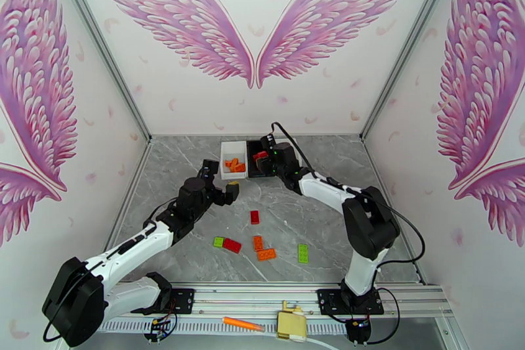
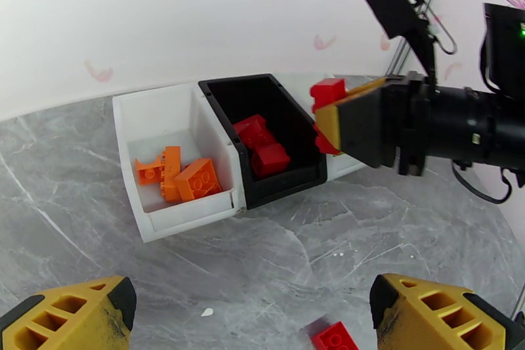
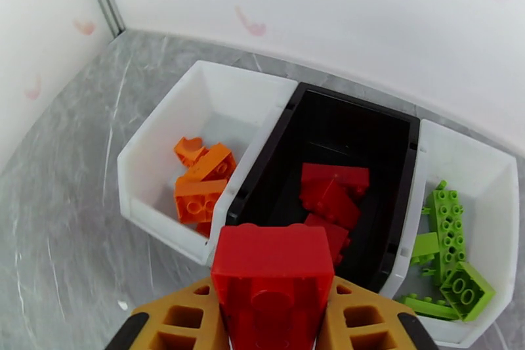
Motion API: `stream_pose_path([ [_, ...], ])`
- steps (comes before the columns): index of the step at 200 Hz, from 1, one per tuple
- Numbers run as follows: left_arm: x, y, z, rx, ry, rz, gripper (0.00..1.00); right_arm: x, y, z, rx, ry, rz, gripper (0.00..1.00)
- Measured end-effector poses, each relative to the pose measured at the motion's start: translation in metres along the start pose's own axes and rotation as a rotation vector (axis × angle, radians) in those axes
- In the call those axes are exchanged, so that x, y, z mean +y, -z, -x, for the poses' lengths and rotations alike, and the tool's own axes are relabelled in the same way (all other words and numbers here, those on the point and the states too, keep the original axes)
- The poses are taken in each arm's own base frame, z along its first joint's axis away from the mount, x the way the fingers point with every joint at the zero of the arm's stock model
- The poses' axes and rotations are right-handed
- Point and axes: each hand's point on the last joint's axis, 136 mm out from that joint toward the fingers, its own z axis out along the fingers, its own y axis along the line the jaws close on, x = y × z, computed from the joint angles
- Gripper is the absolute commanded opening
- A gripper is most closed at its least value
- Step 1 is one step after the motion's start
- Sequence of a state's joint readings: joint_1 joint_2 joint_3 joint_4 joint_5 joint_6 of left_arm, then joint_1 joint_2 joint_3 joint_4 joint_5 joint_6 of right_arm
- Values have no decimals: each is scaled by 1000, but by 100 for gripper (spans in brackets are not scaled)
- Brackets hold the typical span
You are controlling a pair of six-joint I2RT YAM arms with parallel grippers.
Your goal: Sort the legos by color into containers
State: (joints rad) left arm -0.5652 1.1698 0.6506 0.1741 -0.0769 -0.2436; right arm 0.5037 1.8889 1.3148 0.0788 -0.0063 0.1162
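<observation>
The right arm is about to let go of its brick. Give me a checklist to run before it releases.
1. Grip: right gripper is shut on the red brick - ok.
2. Colour match: black bin holds only red bricks - ok.
3. Room: bare floor shows in the black bin - ok.
4. Alignment: the held brick hangs by the black bin's near rim; whether it is fully over the opening - cannot tell.
5. Left gripper is open, empty and apart from the bins - ok.
6. Neighbours: left white bin holds only orange, right white bin only green - ok.
</observation>
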Motion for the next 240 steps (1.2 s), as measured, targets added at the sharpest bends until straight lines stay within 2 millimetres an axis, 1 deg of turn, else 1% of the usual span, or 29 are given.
stream_pose_path([
  [41,1,-5,-8,24,-16,11,99,-8,-38,16,-24,-66,-33,20],
  [68,1,-8,-14,43,-26,15,99,-17,-61,25,-27,-98,-49,20],
  [93,1,-10,-18,53,-34,15,99,-24,-79,24,-13,-114,-61,21],
  [106,1,-11,-19,58,-37,18,99,-25,-84,20,1,-117,-64,27],
  [129,2,-12,-21,63,-39,20,99,-25,-87,14,20,-115,-64,48],
  [148,1,-12,-21,64,-42,22,99,-24,-85,15,18,-102,-54,61],
  [164,-3,-13,-19,64,-51,21,99,-23,-76,13,16,-92,-50,69],
  [184,-7,-15,-14,70,-61,40,99,-22,-55,12,15,-73,-46,77],
  [203,-6,-19,-11,87,-47,80,99,-22,-26,18,-10,-58,-54,82],
  [214,-4,-20,-12,104,-22,112,99,-23,-5,26,-39,-56,-60,86],
  [240,4,-23,-21,166,56,197,98,-29,45,36,-107,-40,-72,89],
])
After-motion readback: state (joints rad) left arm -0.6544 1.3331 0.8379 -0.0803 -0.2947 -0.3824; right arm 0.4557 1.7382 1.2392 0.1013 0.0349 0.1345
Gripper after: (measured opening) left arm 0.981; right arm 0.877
